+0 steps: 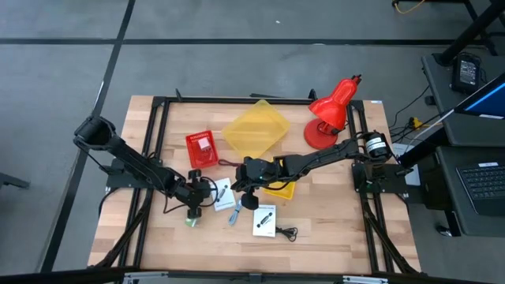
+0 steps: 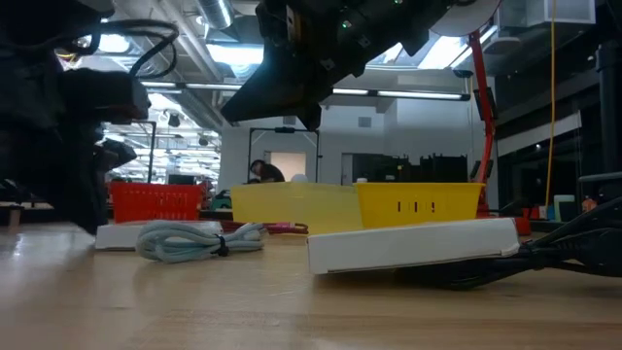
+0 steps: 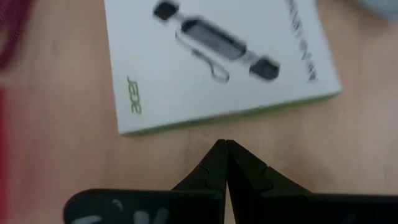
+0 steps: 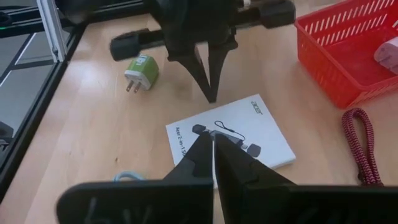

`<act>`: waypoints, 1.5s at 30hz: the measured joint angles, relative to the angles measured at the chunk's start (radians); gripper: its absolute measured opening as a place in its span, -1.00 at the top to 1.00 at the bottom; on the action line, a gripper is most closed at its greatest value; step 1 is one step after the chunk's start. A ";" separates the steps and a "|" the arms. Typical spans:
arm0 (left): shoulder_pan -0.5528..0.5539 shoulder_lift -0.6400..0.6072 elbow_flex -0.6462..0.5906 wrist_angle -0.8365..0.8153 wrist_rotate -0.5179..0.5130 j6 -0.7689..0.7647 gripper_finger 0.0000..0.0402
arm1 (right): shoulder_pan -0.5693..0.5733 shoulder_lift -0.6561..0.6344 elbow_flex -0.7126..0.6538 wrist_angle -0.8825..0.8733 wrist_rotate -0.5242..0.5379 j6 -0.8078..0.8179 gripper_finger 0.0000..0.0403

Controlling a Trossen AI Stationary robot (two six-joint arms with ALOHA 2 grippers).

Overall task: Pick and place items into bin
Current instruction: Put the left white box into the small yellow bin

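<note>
2 grippers closed, empty: left gripper (image 3: 225, 163), right gripper (image 4: 213, 155) above Acer box (image 4: 231, 142); print blurred.

Workshop around our wooden table

We see grey floor (image 1: 237, 24) crossed by dark lines, a desk with a laptop (image 1: 481, 181) at the table's right, and, beyond the wooden tabletop (image 2: 194, 301), a hall with bright ceiling lights (image 2: 117, 44) and a person (image 2: 260, 172) far back.
</note>
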State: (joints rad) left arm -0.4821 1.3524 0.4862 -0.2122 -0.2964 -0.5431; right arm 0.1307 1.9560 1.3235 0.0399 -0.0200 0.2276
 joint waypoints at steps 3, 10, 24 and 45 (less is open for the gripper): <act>-0.004 -0.034 0.010 0.008 -0.008 0.020 0.99 | 0.000 0.000 0.000 0.000 0.000 0.000 1.00; 0.006 -0.048 0.010 0.050 -0.033 0.083 0.99 | 0.000 0.000 0.000 0.000 0.000 0.000 1.00; 0.033 0.011 0.010 0.079 0.010 0.104 0.99 | 0.000 0.000 0.000 0.000 0.000 -0.003 1.00; 0.033 0.074 0.009 0.084 0.037 0.075 0.99 | 0.000 -0.001 0.000 -0.001 0.000 -0.001 1.00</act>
State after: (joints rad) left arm -0.4488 1.4261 0.4957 -0.1279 -0.2595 -0.4685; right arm 0.1310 1.9549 1.3235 0.0393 -0.0200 0.2268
